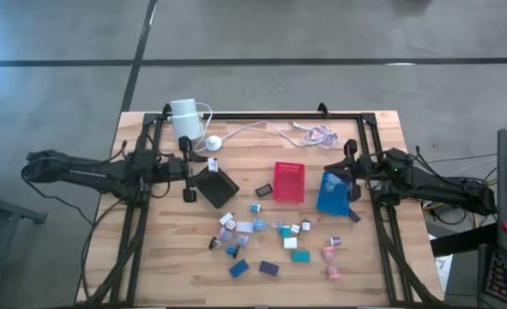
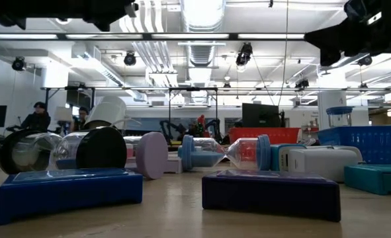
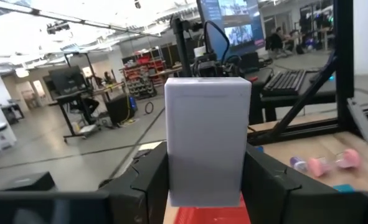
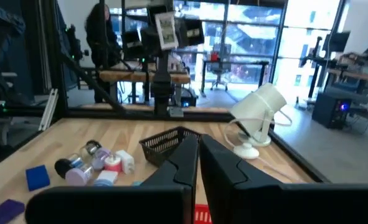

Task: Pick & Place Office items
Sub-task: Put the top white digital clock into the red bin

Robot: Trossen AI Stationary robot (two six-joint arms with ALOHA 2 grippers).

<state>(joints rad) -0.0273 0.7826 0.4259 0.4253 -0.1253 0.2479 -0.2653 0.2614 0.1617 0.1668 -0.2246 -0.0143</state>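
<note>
Seen from above, a wooden surface (image 1: 176,257) carries a scatter of small office items (image 1: 274,240) in teal, blue, purple, white and pink, lying from the centre towards six o'clock. At the centre sit three small square trays: a black tray (image 1: 218,187) towards nine o'clock, a red tray (image 1: 289,181) in the middle, a blue tray (image 1: 334,191) towards three o'clock. At eleven o'clock stands a white cylinder (image 1: 185,118) with a pale cable (image 1: 279,129) running from it.

The left tool (image 1: 186,178) hovers just beside the black tray; in its wrist view its fingers (image 3: 147,186) clamp a white rectangular block (image 3: 207,140) upright between them.

The right tool (image 1: 351,172) hangs by the blue tray's three o'clock edge; its wrist view shows its fingers (image 4: 182,163) pressed together with nothing between them.
</note>
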